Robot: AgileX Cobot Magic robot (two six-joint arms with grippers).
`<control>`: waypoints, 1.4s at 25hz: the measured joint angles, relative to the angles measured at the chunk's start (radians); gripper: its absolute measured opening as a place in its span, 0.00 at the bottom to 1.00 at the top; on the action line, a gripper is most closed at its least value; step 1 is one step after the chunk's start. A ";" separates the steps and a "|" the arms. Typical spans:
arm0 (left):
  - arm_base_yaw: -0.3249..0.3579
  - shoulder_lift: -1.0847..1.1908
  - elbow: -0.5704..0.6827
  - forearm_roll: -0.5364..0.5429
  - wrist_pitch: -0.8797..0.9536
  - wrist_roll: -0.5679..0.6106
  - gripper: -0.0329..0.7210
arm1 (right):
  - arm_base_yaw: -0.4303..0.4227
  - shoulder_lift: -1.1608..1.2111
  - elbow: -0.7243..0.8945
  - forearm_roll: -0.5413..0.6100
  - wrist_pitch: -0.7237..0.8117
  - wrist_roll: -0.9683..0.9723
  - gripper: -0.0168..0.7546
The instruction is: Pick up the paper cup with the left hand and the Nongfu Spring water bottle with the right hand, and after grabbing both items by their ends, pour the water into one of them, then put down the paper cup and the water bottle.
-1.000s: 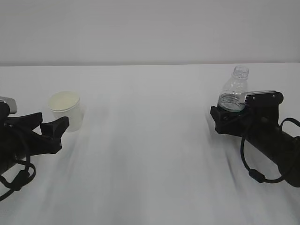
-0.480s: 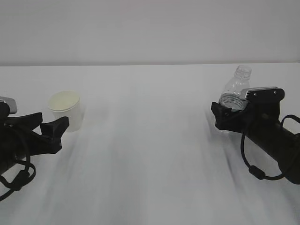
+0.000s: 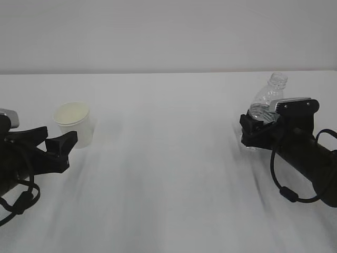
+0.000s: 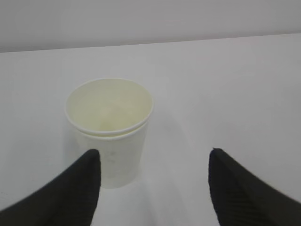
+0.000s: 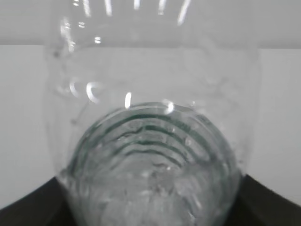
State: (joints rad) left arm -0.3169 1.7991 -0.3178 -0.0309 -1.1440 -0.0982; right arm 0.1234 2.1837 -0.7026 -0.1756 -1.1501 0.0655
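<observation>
The left hand (image 3: 52, 145) is low over the white table (image 3: 168, 174), and its two black fingers (image 4: 80, 188) stand wide apart with nothing between them. The paper cup (image 4: 110, 127) is just beyond the fingertips, upright on the table. In the left wrist view the cup stands nearer to the left finger than to the right one, and I cannot tell if it touches that finger. The inside of the cup is pale cream.

The right hand (image 3: 255, 129) is far from the cup, at the other side of the table. Its black fingers (image 5: 33, 207) sit at both sides of the lower body of the Nongfu Spring water bottle (image 3: 267, 100). The jaws stand rather wide, about the width of the bottle; if they really press on it I cannot tell. The bottle leans, its open neck tilted away from the cup, toward the right edge of the exterior view. In the right wrist view the ribbed clear body (image 5: 150, 141) fills almost the whole picture, and dark green lines show through the plastic.
</observation>
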 joint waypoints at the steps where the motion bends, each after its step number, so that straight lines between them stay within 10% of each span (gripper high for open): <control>1: 0.000 0.000 0.000 0.000 0.000 0.000 0.72 | 0.000 0.000 0.000 0.000 0.000 0.000 0.64; 35: 0.000 0.000 -0.002 -0.092 0.000 0.014 0.71 | 0.000 -0.269 0.233 -0.012 0.032 -0.133 0.58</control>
State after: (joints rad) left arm -0.3169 1.7991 -0.3201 -0.1232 -1.1440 -0.0845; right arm 0.1234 1.9148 -0.4694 -0.1876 -1.1183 -0.0672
